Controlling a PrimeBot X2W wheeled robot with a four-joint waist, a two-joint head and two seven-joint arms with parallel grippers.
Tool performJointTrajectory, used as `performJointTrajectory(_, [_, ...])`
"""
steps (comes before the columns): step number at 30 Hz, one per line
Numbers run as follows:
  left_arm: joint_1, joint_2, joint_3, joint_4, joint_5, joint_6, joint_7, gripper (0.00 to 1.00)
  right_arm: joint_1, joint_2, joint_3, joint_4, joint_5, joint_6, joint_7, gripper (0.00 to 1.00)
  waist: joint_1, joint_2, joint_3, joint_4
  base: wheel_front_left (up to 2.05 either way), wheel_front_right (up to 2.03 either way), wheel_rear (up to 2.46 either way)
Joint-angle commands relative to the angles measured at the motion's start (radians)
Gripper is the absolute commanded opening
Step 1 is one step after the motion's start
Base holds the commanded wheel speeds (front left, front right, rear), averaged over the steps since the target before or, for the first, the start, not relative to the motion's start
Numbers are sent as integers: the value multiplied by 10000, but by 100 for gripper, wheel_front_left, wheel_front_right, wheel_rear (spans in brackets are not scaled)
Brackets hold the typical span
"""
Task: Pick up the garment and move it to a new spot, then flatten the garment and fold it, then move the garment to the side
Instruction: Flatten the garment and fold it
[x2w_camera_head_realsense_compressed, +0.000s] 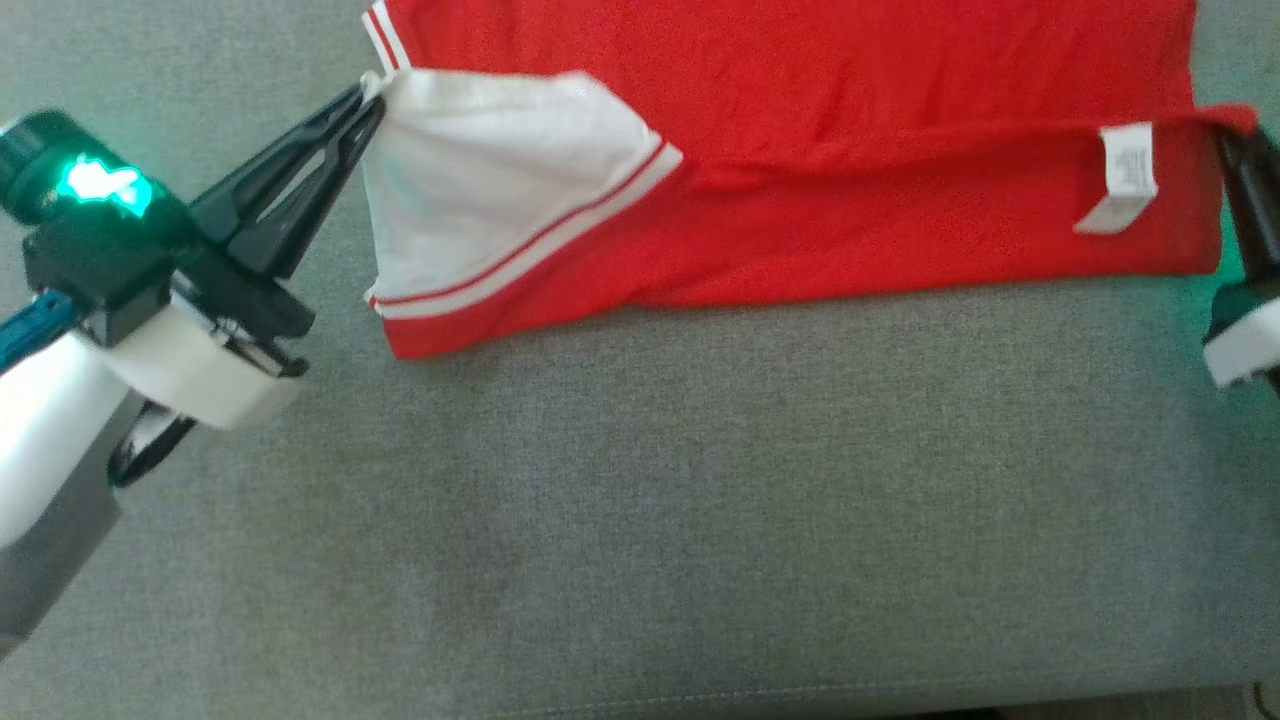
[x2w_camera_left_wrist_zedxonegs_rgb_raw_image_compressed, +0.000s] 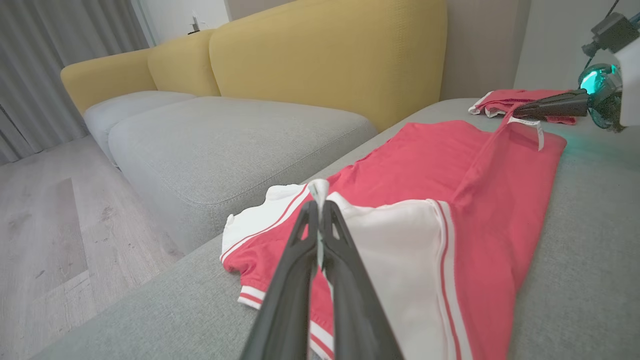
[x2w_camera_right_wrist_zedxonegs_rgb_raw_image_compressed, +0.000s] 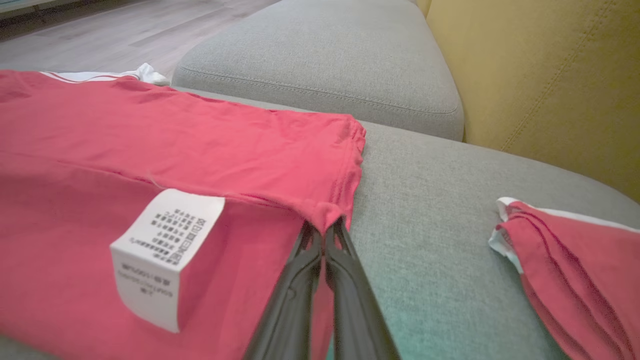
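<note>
I'm looking down on a grey upholstered seat (x2w_camera_head_realsense_compressed: 640, 520), with a yellow sofa back (x2w_camera_left_wrist_zedxonegs_rgb_raw_image_compressed: 325, 55) and a pale wooden floor (x2w_camera_left_wrist_zedxonegs_rgb_raw_image_compressed: 45, 225) beyond it. My left gripper (x2w_camera_head_realsense_compressed: 371, 96) has its dark fingers pressed together on the corner of a white sleeve (x2w_camera_head_realsense_compressed: 480, 170) at the left end of the garment (x2w_camera_head_realsense_compressed: 850, 230); a sliver of white cloth is caught between the tips. My right gripper (x2w_camera_head_realsense_compressed: 1226, 135) is pinched closed on a bunched red edge at the garment's right end. Between the two grips, a red fold runs as a taut ridge across the cloth. The garment is a red shirt with white, red-striped sleeves, spread along the far part of the seat, its near edge lying straight from left to right. A white care label (x2w_camera_head_realsense_compressed: 1125, 178) hangs from the ridge just left of the right gripper. Further right, well apart, a second red garment (x2w_camera_right_wrist_zedxonegs_rgb_raw_image_compressed: 575, 265) lies folded on the same grey seat.
</note>
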Motion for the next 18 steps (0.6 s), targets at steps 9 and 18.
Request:
performJointTrajectory(9, [-1539,207,-130,389,204,17,-22,0,-1187,-268,597,777,-166,67,-370,0,-3,0,354,5,0,0,0])
performJointTrajectory(18, [-192,-675,1583,1042,976,204,-22,100,-1259,312,847,1404,-125,67,-940,100,-3,0,-79,-159,0,0,0])
